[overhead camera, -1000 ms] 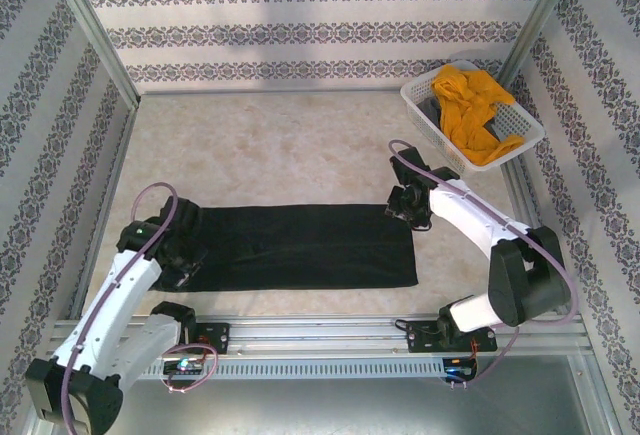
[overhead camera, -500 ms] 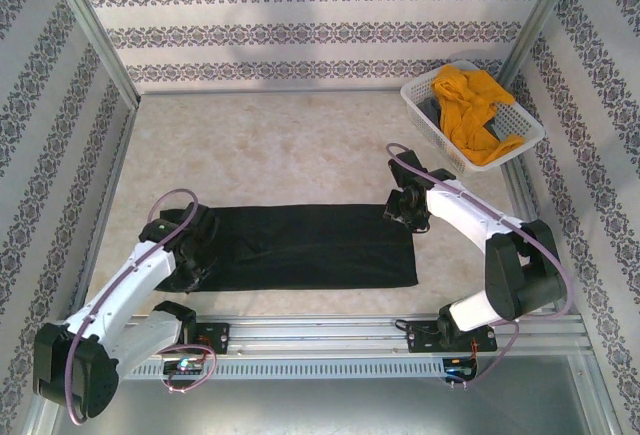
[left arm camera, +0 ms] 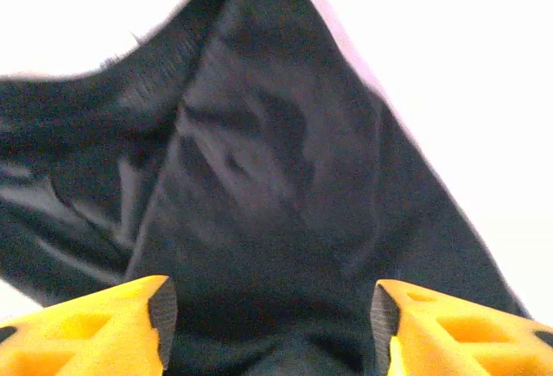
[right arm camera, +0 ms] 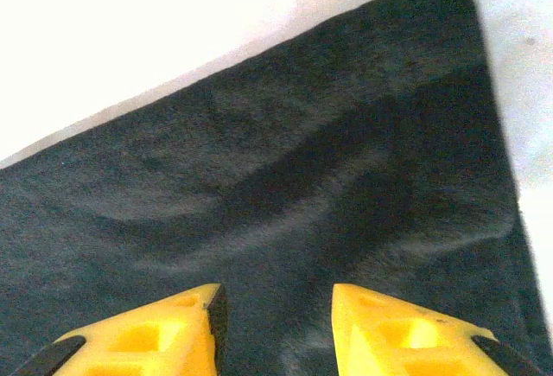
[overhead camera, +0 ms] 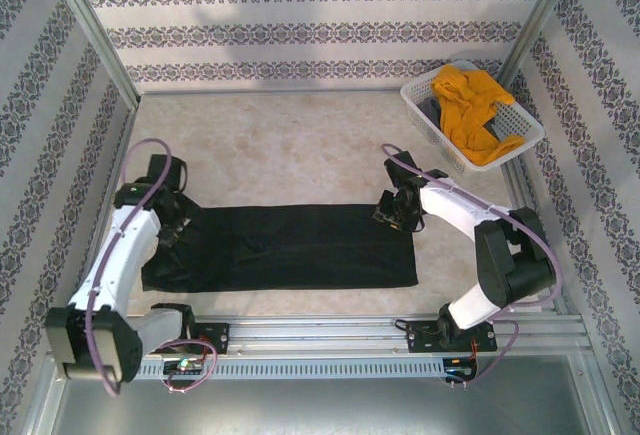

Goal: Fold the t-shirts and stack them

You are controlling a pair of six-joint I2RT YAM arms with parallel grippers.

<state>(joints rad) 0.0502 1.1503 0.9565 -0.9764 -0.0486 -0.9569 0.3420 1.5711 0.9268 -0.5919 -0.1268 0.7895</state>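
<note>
Since a second ago the left pincer (overhead camera: 178, 230) has moved a little towards the back wall and risen slightly, still over the left end of the black t-shirt (overhead camera: 300, 247), while the right pincer (overhead camera: 393, 213) has shifted only slightly at the shirt's far right corner. That shirt lies folded into a long band across the near part of the counter (overhead camera: 280, 145), its near edge straight and just short of the front rail (overhead camera: 320, 327). Its left end is rumpled and partly covered by the arm. In the left wrist view the left pincer (left arm camera: 272, 324) has its fingers (left arm camera: 112, 324) wide apart, with creased black cloth below and beyond them, blurred and cut off at the frame's bottom. In the right wrist view the right pincer (right arm camera: 276, 333) also stands apart with a narrower gap, over flat cloth near the shirt's corner; whether the tips touch it I cannot tell. Behind the band the counter is bare up to the back wall. The mustard-yellow t-shirt (overhead camera: 468, 105) is heaped in the basket (overhead camera: 418, 103) at the far right corner, something dark beneath it hard to make out.
</note>
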